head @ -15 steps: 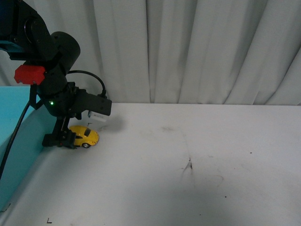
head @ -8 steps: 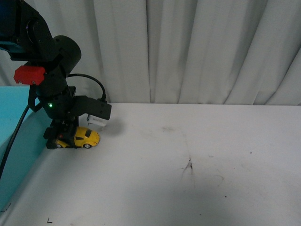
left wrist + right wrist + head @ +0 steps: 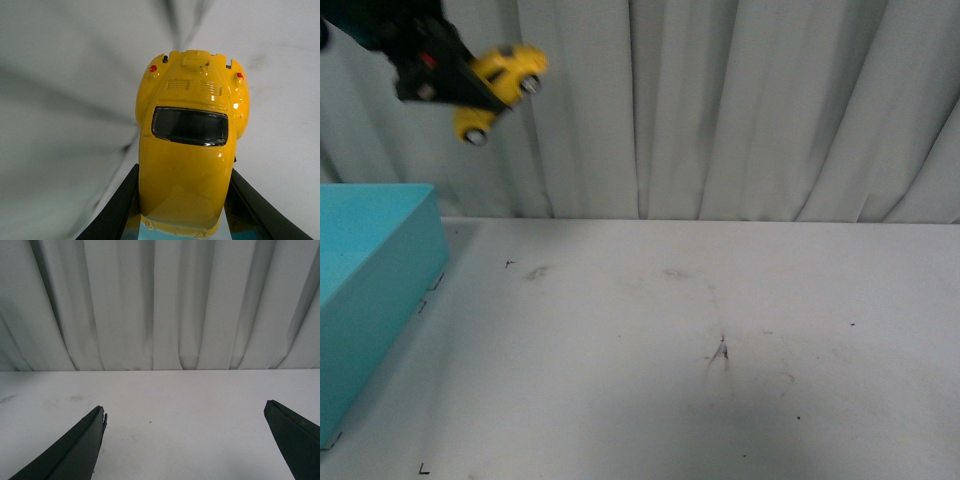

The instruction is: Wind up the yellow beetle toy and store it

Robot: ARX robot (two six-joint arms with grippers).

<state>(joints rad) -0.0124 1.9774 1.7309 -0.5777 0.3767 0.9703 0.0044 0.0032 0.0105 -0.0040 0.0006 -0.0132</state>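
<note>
Aloft, the left fingers (image 3: 116,210) clamp the yellow beetle toy (image 3: 502,82), while the right fingers (image 3: 75,450) gape wide, empty.

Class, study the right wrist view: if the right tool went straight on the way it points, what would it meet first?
Probably the white curtain, past the table. Nothing stands between the open right tool and it, though depth is unclear.

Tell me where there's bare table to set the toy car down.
Nearly the whole white table is bare, from the teal box on its left edge across to the right, back to the curtain. Only the box side is taken. The car hangs high in the left gripper.
</note>
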